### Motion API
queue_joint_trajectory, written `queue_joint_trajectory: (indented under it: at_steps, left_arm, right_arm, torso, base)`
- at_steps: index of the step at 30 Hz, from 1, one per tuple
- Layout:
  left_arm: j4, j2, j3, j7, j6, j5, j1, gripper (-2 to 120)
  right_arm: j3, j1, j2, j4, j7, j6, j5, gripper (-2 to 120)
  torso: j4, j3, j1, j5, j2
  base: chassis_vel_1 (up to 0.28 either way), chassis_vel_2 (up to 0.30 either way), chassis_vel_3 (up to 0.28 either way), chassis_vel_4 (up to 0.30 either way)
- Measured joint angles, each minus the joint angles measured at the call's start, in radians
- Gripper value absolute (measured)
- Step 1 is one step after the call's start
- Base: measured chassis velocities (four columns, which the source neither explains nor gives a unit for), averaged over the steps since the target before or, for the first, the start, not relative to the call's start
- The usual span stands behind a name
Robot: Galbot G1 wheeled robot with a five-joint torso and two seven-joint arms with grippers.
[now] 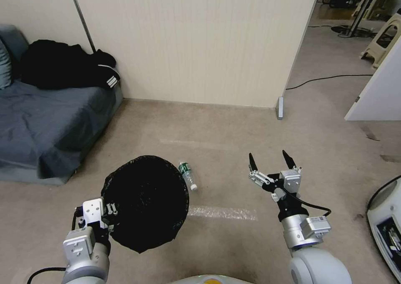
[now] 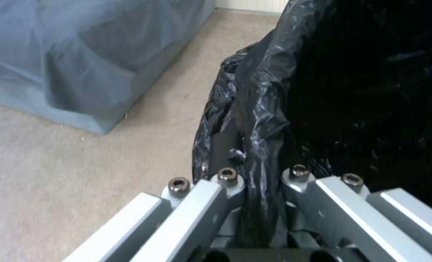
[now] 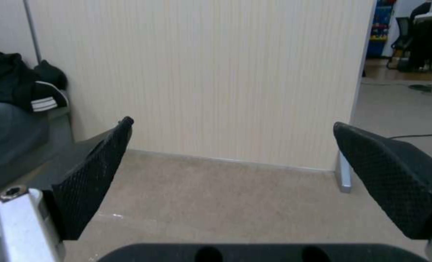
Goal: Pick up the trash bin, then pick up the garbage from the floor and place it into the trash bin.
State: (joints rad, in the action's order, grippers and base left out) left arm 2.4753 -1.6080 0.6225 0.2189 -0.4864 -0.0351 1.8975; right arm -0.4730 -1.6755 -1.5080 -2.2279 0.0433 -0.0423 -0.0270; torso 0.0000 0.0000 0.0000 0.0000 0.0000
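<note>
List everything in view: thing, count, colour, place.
trash bin: 1, black liner showing, held above the floor at its rim
bottle: 1, clear with green label, on the floor just right of the bin
sofa: 1, grey-blue, far left
jacket: 1, black, on the sofa
partition wall: 1, beige, ahead
cable: 1, black, floor beyond the wall
left gripper: shut on the bin's rim
right gripper: open, empty, above the floor

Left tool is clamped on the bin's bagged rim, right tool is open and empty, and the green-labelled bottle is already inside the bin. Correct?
Not quite. The bottle is not inside the trash bin; the head view shows it lying on the carpet just beside the bin's rim. The rest holds: the left tool grips the bagged rim, and the right tool is open and empty.
</note>
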Motion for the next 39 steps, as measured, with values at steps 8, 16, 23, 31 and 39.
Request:
queue_joint_trajectory:
  at_steps: [8, 16, 23, 31, 39]
  left_arm:
    - [0.000, 0.010, 0.008, -0.002, 0.003, -0.017, -0.003, 1]
    - [-0.005, 0.015, 0.005, -0.002, 0.003, -0.026, -0.007, 1]
    - [-0.004, 0.016, 0.004, -0.003, 0.003, -0.036, -0.008, 1]
    - [-0.003, 0.013, 0.001, -0.005, 0.001, -0.036, -0.009, 1]
    - [-0.006, 0.012, -0.003, -0.006, -0.001, -0.035, -0.011, 1]
  right_arm:
    - [-0.003, -0.010, -0.007, -0.001, 0.011, -0.032, 0.008, 100]
    - [-0.016, -0.025, -0.012, 0.002, 0.024, -0.087, 0.038, 100]
    - [-0.015, -0.029, -0.019, 0.002, 0.030, -0.097, 0.052, 100]
    - [-0.015, -0.028, -0.021, 0.004, 0.031, -0.099, 0.053, 100]
    - [-0.017, -0.026, -0.022, 0.008, 0.033, -0.100, 0.055, 100]
  torso:
    - [0.0001, 0.000, 0.000, 0.0001, 0.000]
    - [0.0000, 0.000, 0.000, 0.0000, 0.000]
    - [0.0000, 0.000, 0.000, 0.0000, 0.000]
    - [0.0000, 0.000, 0.000, 0.0001, 0.000]
    - [0.0000, 0.000, 0.000, 0.0000, 0.000]
  base:
    - [-0.104, 0.103, 0.110, -0.105]
    - [-0.009, 0.009, 0.004, -0.011]
    - [0.000, 0.000, 0.000, 0.000]
    - [0.004, 0.006, 0.003, 0.007]
    - [0.039, 0.049, 0.047, 0.047]
